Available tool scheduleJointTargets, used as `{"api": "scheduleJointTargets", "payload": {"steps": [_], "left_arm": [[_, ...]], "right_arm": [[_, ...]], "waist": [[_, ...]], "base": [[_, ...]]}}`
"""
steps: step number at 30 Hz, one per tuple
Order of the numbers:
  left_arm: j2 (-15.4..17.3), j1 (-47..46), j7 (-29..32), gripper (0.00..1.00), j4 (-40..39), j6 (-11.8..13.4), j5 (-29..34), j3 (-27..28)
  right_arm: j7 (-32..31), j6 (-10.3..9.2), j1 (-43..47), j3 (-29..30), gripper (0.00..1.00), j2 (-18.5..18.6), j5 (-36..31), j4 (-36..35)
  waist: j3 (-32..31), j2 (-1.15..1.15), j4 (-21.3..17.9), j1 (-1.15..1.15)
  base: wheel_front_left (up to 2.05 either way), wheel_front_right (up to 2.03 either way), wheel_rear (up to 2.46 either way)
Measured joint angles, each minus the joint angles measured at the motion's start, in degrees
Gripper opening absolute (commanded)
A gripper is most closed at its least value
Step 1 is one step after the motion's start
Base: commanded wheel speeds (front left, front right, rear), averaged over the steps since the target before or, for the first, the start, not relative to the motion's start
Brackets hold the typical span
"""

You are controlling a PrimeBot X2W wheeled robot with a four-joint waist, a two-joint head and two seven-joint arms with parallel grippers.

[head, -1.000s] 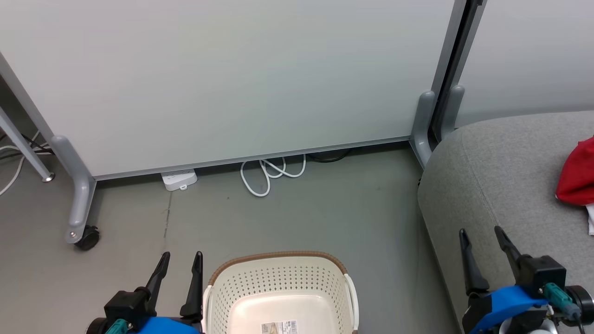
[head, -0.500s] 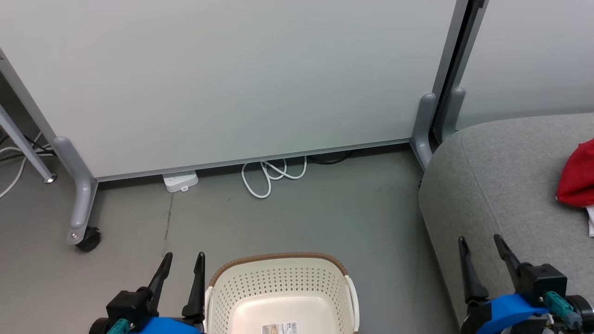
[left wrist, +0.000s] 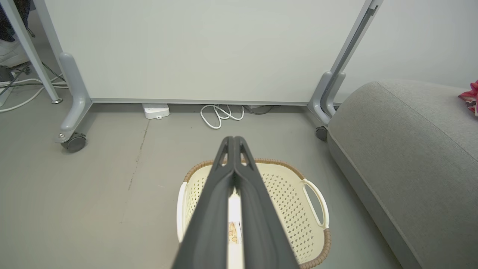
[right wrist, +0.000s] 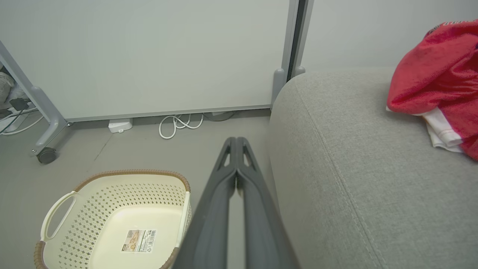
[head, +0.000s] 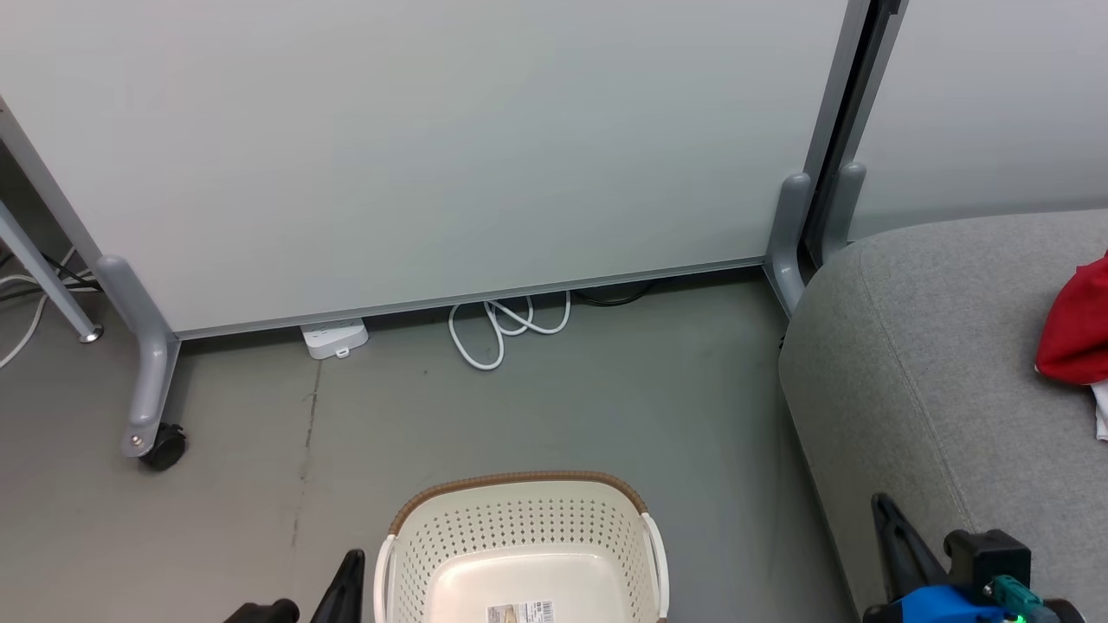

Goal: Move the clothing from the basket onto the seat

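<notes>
Both grippers have sunk toward the bottom edge of the head view since a second ago, and both have closed: their fingers stood apart then and now meet. On the left gripper the two dark fingers press together with tips touching and nothing between them. In the head view its tip pokes up just beside the left handle of the basket. The right gripper has its fingers together in the same way and holds nothing. In its wrist view they lie between the basket and the seat, and in the head view the gripper sits low against the seat's front corner.

The basket stands on the grey floor, near the seat but apart from it, in the same spot as before. Its pale bottom shows, with a printed label stuck on it. The clothing lies on the seat, well apart from both grippers — a crumpled red heap with a white piece sticking out beneath it, at the right edge of the head view.

Behind, a pale partition panel stands on grey feet, one with a dark castor. A white power strip and a looped white cable lie on the floor at its base.
</notes>
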State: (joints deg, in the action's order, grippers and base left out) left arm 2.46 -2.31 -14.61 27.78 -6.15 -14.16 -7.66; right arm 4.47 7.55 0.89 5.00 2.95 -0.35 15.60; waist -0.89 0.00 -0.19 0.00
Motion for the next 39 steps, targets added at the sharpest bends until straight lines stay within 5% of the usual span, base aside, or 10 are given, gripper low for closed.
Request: {"api": "scheduleJointTargets", "payload": {"steps": [20,39], "left_arm": [[-1.21,5.05,0.73,0.0,7.91,0.0,-0.57,-0.05],[-1.09,3.53,6.12,0.0,2.53,-0.07,-20.98,3.59]], "right_arm": [[-0.01,0.0,2.15,-0.02,0.0,-0.32,1.12,9.61],[-2.97,0.0,1.08,0.3,0.0,-0.33,25.06,7.0]], "waist": [[0.0,0.0,-0.01,0.0],[0.18,0.0,0.03,0.0]], "base": [[0.0,0.0,0.0],[0.0,0.0,0.0]]}}
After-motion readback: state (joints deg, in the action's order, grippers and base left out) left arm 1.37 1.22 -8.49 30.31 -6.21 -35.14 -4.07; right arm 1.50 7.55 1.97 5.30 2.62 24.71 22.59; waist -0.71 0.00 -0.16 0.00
